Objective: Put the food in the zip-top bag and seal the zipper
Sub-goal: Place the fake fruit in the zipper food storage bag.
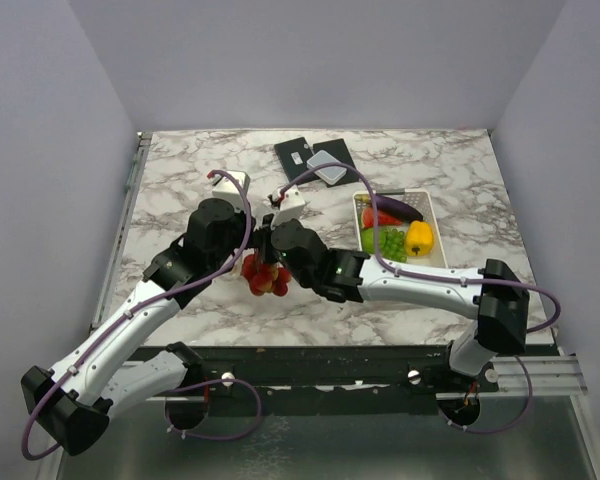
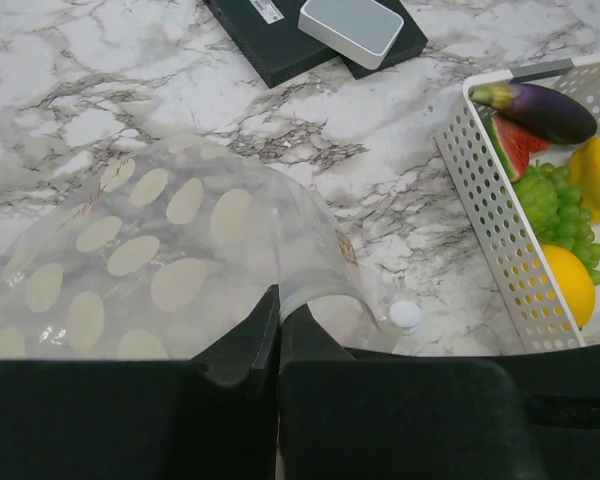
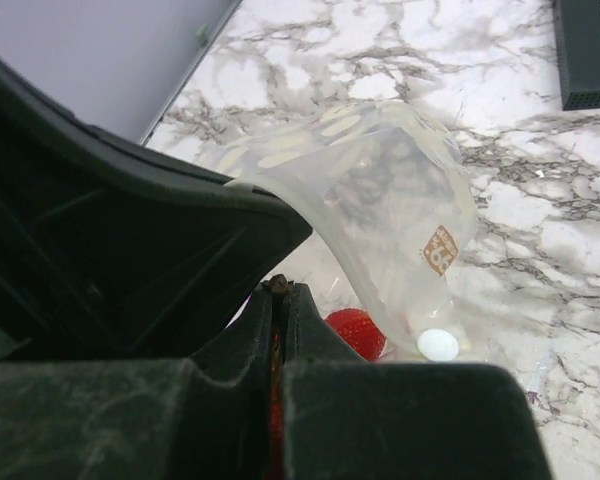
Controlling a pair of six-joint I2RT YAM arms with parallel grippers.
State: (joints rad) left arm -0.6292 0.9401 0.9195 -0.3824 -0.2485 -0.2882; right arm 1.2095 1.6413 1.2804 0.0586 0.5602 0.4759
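While the left gripper [image 2: 278, 312] and the right gripper [image 3: 279, 302] meet tip to tip near the worktop's [image 1: 180, 180] middle, only the left has its jaws pressed together on the bag's [image 2: 160, 250] upper edge. Red fruit hangs from the right gripper, outside the bag. Open marble spreads leftward, and the basket [image 2: 480, 190] stands near the right edge.

White-shelled arms [image 1: 420, 285], bulky black joints [image 1: 215, 228], looping purple cables [image 1: 248, 228], black left claw [image 2: 278, 292] and right claw [image 3: 280, 287].

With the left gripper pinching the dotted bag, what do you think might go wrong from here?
The left gripper pinches only an edge of the floppy zip-top bag; it may slip free.
The eggplant and grapes lie in the basket; sealing now would leave them out.
The strawberries could spill if the bag tips.
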